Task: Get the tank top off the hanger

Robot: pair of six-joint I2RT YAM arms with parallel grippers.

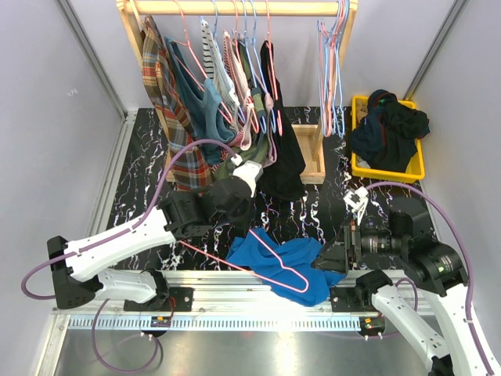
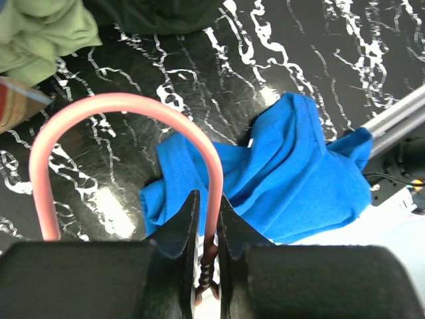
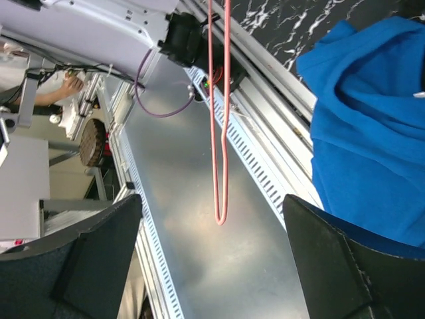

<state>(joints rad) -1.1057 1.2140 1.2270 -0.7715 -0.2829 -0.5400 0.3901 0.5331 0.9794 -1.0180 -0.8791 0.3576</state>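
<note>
Left claw (image 2: 207,199) is pressed together on the twisted neck of the pink hanger (image 2: 126,100), evidently still holding the bare frame now that the garment is off. The blue tank top (image 1: 244,251) lies crumpled on the desk (image 1: 313,211) directly beneath the hanger, apparently slack rather than stretched on it. Right claw (image 3: 214,219) stands spread either side of the hanger's far shoulder, gripping nothing, probably positioned to take hold of the empty hanger.

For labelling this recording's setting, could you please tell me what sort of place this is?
Most likely a robotics lab cell staged as a laundry corner: a wooden clothes rack hung with garments, a yellow bin of clothes, and aluminium rails bearing the arm mounts inside grey panel walls.
</note>
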